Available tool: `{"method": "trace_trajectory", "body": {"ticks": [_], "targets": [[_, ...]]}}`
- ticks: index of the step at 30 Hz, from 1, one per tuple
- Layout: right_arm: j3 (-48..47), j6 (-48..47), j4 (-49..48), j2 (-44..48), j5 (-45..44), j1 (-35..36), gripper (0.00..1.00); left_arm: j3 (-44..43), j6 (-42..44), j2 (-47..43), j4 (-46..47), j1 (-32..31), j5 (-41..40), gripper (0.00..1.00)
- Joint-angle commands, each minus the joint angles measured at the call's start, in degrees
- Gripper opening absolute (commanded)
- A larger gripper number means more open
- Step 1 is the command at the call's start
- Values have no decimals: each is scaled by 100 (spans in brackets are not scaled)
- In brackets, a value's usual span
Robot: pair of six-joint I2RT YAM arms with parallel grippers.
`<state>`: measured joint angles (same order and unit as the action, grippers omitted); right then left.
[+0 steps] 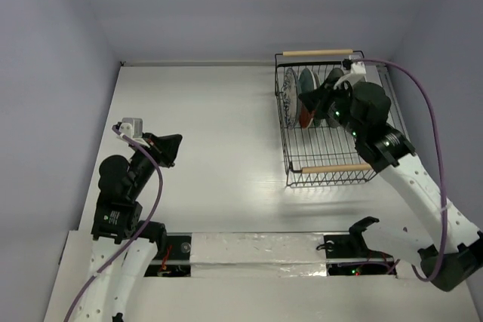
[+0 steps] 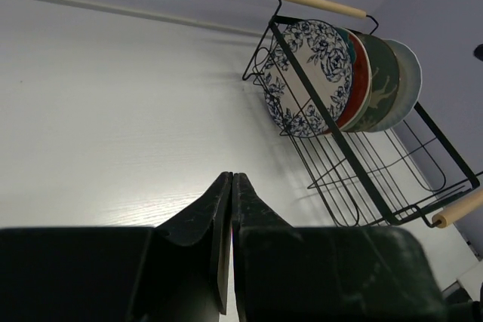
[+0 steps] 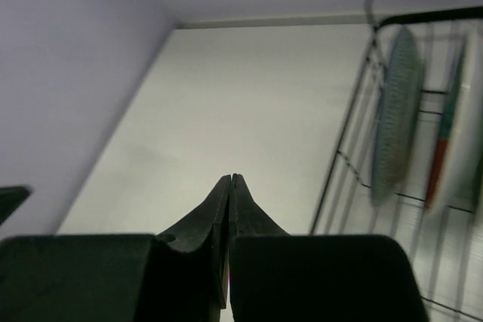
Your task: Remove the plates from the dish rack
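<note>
Plates [image 2: 321,58] upright at dish rack [image 1: 326,168] far end. Right claw [image 3: 230,177] pressed together over rack; left claw [image 2: 230,176] likewise, well left of it.

no text, label or number is legible anywhere.

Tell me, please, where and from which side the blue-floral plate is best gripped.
Grip the blue-floral plate at its upper rim, from above. It stands on edge at the end of the row in the rack, so the thin top edge looks free, while wires cross its face and the red plate crowds its back.
</note>
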<state>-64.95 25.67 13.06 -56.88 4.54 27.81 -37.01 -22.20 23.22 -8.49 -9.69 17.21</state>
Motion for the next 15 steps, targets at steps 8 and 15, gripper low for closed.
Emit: {"method": "trace_trajectory", "body": {"ticks": [8,15], "targets": [[-1695,-1063,935,-1842,-2404,128,42,-60,-39,130,111,-24,-201,6],[-2372,-1301,1409,-2914,-2860,128,59,-43,-39,103,129,-24,-95,15]]}}
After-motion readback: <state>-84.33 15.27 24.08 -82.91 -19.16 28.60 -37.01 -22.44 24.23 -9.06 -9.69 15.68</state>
